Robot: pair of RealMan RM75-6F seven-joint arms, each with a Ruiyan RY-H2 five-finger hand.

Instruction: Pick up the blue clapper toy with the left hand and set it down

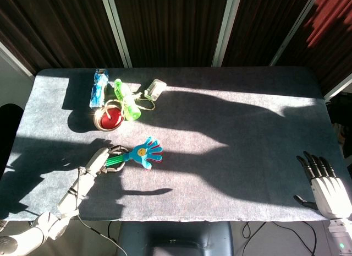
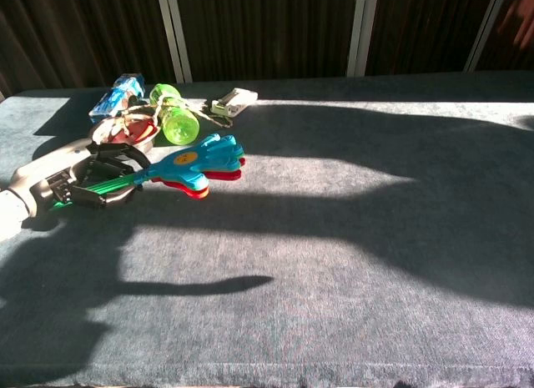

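Note:
The blue clapper toy (image 1: 145, 153) (image 2: 200, 162) is hand-shaped, with a green handle and red layers under the blue one. My left hand (image 1: 104, 160) (image 2: 83, 178) grips its green handle, fingers curled around it, and the toy hangs tilted above the table at the left. Its shadow falls on the cloth below. My right hand (image 1: 324, 184) rests open at the table's front right corner, fingers spread, holding nothing; the chest view does not show it.
At the back left lie a red bowl (image 1: 108, 118) (image 2: 125, 131), a green bottle (image 1: 125, 97) (image 2: 173, 118), a blue packet (image 1: 99, 87) (image 2: 117, 95) and a small white box (image 1: 156, 88) (image 2: 235, 99). The grey cloth table (image 1: 231, 146) has strong sun and shadow bands.

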